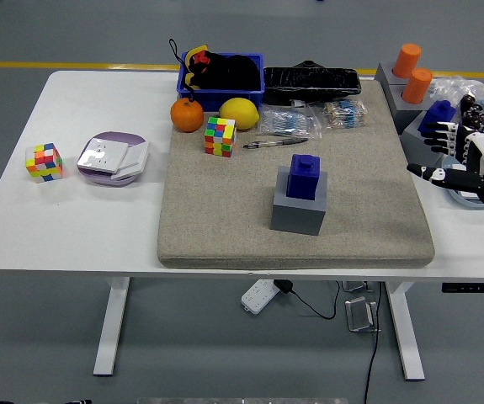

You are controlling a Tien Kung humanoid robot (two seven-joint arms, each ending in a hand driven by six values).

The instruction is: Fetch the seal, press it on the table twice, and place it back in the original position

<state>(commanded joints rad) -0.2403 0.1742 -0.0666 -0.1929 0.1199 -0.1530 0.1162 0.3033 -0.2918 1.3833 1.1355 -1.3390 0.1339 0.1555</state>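
Near edge of the grey felt mat is bare. Blue seal sits upright in its grey holder, mid-mat, untouched: fetch, both presses and return all pending, by my reading. Right hand hovers at the tabletop's right edge, fingers spread, empty. Open mat left of holder offers pressing room.

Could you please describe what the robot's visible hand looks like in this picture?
Only the right hand shows, at the picture's right edge. Its fingers are black and jointed with white segments and black tips, mounted on a white palm and wrist casing. A small red mark sits on the white casing. No cables are visible on it, and the left arm is out of view.
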